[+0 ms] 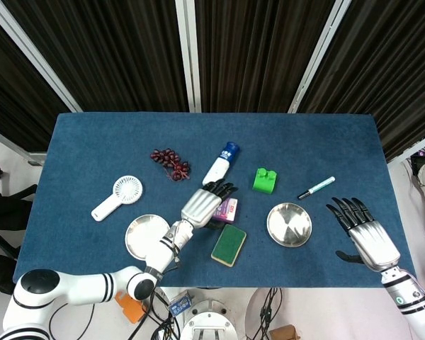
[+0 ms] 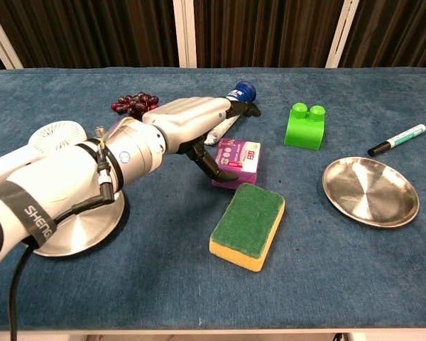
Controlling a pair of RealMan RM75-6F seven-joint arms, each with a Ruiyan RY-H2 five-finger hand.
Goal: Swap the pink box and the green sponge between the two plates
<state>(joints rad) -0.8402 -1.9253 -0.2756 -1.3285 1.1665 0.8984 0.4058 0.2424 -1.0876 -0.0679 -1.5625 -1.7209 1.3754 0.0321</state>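
The pink box [image 1: 228,209] [image 2: 237,160] lies on the blue cloth between the two steel plates. Just in front of it lies the green sponge [image 1: 229,245] [image 2: 248,224] with a yellow underside, also on the cloth. My left hand [image 1: 201,206] [image 2: 192,125] hovers over the box's left side with fingers spread, its thumb pointing down beside the box, holding nothing. The left plate [image 1: 148,236] [image 2: 85,224] and right plate [image 1: 289,224] [image 2: 370,190] hold nothing. My right hand [image 1: 363,229] stays open near the table's right front edge.
A white bottle with a blue cap [image 1: 220,165] [image 2: 224,114] lies behind the left hand. Grapes [image 1: 169,162], a white hand fan [image 1: 117,197], a green brick [image 1: 265,180] [image 2: 304,126] and a marker [image 1: 316,187] [image 2: 396,140] lie around.
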